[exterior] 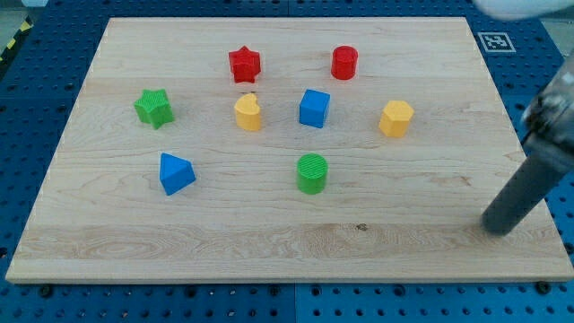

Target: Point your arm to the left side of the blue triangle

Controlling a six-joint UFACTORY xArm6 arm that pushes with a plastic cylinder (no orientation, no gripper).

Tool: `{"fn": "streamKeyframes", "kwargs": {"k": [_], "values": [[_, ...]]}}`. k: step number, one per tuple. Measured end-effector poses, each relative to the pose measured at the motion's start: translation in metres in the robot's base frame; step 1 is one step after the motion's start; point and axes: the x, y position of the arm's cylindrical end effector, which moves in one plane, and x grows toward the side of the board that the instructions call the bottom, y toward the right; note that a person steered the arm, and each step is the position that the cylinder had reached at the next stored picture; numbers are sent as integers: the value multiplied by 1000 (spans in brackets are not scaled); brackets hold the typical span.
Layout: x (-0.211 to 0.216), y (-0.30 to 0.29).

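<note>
The blue triangle (176,173) lies on the wooden board (108,233) at the view's lower left. My rod comes in from the view's right edge, and my tip (499,228) rests on the board near its lower right corner. The tip is far to the right of the blue triangle, with the green cylinder (312,172) between them. It touches no block.
Other blocks stand across the upper middle of the board: a green star (154,108), a red star (244,65), a yellow block (248,113), a blue cube (314,109), a red cylinder (344,63) and a yellow hexagon (395,118).
</note>
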Motion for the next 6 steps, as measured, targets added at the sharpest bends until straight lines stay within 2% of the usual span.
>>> {"fn": "streamKeyframes", "kwargs": {"k": [1, 2, 4, 5, 6], "values": [[31, -78], [31, -149], [18, -337], [-38, -379], [-56, -383]]}}
